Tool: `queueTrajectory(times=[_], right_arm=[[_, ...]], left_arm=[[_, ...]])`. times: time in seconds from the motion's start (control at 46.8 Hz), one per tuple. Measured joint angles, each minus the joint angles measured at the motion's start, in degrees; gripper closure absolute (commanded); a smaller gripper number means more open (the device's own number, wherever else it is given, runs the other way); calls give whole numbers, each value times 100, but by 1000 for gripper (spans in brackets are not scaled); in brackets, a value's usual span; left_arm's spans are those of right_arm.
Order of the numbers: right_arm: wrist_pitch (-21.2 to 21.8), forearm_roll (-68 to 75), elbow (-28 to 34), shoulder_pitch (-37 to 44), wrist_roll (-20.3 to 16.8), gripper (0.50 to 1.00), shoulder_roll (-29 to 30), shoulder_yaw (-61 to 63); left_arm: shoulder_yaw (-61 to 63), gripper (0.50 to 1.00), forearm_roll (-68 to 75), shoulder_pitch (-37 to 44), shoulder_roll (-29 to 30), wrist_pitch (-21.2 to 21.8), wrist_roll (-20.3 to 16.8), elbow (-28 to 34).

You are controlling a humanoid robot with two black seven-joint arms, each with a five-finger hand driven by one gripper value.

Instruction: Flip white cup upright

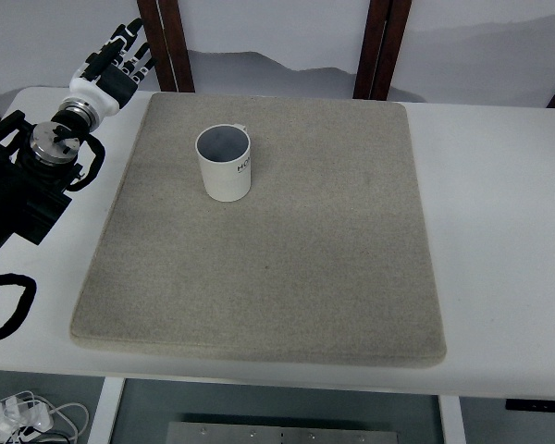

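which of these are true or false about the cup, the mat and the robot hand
1. The white cup stands upright with its opening up. True.
2. The cup sits on the bare table. False: it stands on the grey mat.
3. The left hand holds the cup. False: it is off the mat's far left corner, apart from the cup.
4. The right arm shows. False: it is not in view.
5. The cup looks empty. True.

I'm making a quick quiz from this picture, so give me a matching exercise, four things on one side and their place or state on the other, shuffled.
Things:
1. white cup
2. grey mat
3. left hand
4. white table

Places or states:
A. lies under the mat
B. stands upright, opening up
C. off the mat, at its far left corner
D. carries the cup

Pairs: 1-B, 2-D, 3-C, 4-A
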Motion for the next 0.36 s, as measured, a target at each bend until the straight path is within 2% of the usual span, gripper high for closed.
queueTrajectory(times=[0.363], right_arm=[[10, -1, 9, 1, 2, 548, 0, 68]], left_arm=[[-335, 506, -102, 67, -234, -3, 15, 114]])
